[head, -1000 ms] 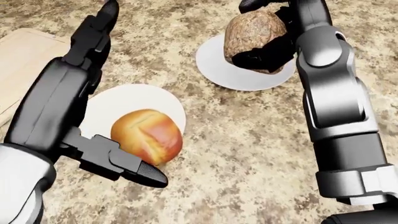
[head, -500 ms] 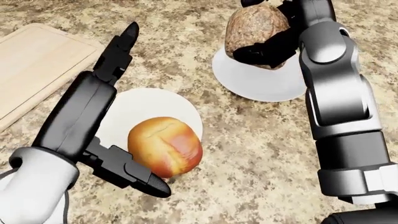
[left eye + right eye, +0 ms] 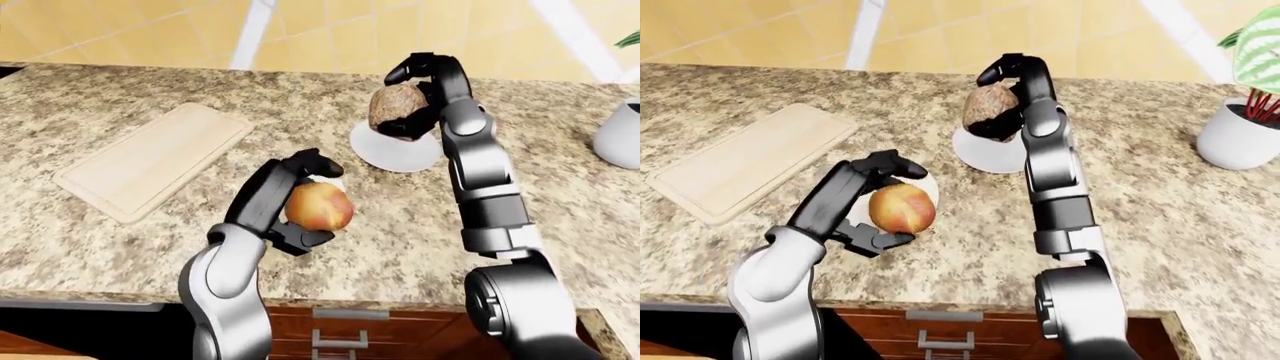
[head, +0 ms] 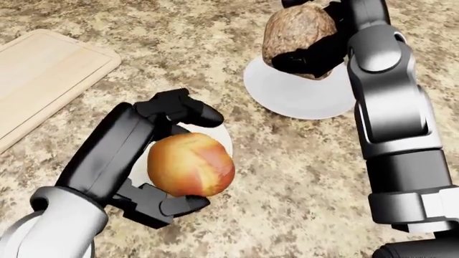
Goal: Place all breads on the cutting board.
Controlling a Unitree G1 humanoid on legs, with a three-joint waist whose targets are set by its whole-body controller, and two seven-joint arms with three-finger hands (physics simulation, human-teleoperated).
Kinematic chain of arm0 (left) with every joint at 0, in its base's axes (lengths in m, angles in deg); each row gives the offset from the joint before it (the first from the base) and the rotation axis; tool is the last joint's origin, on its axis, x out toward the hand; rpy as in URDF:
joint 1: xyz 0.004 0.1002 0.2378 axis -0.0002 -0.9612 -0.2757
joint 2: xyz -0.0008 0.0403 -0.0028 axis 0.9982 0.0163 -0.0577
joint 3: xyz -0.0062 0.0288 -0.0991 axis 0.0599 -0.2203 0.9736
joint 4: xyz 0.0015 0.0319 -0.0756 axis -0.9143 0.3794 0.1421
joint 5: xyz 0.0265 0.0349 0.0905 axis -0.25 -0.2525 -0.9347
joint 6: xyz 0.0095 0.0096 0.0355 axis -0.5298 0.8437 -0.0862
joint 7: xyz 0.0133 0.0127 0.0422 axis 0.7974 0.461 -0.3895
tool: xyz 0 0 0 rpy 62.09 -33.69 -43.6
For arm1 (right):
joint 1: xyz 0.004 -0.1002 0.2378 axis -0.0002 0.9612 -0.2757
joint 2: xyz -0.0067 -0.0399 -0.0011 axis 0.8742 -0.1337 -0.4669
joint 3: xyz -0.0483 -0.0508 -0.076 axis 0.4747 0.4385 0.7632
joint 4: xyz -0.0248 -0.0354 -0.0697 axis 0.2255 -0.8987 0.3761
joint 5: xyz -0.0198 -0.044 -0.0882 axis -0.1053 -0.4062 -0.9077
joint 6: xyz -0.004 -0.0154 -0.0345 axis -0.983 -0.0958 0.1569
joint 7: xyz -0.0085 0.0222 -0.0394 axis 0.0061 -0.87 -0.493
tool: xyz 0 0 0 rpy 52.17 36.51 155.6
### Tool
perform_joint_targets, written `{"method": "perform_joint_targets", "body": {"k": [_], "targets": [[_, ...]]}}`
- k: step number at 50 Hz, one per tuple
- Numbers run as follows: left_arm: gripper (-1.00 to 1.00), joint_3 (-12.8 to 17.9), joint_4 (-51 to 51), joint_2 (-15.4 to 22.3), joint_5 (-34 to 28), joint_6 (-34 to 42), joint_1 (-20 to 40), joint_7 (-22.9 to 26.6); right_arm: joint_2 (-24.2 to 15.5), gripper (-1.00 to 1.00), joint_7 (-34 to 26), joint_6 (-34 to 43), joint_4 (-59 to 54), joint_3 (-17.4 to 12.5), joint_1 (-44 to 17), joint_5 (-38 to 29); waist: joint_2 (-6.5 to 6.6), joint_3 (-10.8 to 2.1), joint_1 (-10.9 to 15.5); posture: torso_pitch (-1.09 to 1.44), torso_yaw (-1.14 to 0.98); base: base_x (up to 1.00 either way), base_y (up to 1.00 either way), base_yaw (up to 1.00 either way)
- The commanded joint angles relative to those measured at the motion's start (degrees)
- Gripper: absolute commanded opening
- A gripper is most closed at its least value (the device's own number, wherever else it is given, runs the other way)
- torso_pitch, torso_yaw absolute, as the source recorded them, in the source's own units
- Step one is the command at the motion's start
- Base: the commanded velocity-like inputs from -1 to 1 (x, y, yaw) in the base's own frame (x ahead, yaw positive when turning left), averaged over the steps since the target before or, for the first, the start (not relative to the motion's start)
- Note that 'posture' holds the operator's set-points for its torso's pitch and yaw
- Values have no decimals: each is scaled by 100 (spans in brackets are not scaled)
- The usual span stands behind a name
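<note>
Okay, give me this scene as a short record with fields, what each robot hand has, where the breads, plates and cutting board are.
left robot hand: fingers closed round the golden bread roll, above the near white plate
right robot hand: fingers closed round the brown bread loaf, above the far white plate
cutting board: bare wood, at the left of the left-eye view
counter: speckled granite
potted plant: at the right edge of the right-eye view
breads on board: none yet
</note>
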Motion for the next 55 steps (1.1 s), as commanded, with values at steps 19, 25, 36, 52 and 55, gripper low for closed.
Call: {"method": "perform_joint_targets", "body": {"k": [19, 25, 36, 52, 55], "targets": [[-63, 176, -583, -156, -585, 368, 955, 578, -121, -100, -106, 178, 771, -67, -186, -3, -32, -123, 6, 0, 0, 0, 0, 0], [-77, 434, -781, -50, -920, 821, 1630, 1086, -145, -100, -248, 394, 1125, -45, -163, -43, 12, -187, -30, 0, 0, -5, 0, 0], [-93, 489, -899, 69, -958, 1032, 1693, 1173, -75, -100, -360, 495, 1334, -9, -155, -120, 260, -257, -179, 0, 0, -43, 0, 0], [-100, 595, -983, 243, -799, 1102, 1646, 1171, 109, -100, -472, 401, 1328, 87, -100, -301, -108, -149, -228, 0, 0, -6, 20, 0], [-100, 585, -974, 238, -777, 1092, 1628, 1142, 112, -100, -491, 415, 1322, 88, -132, -322, 41, -125, -224, 0, 0, 0, 37, 0]]}}
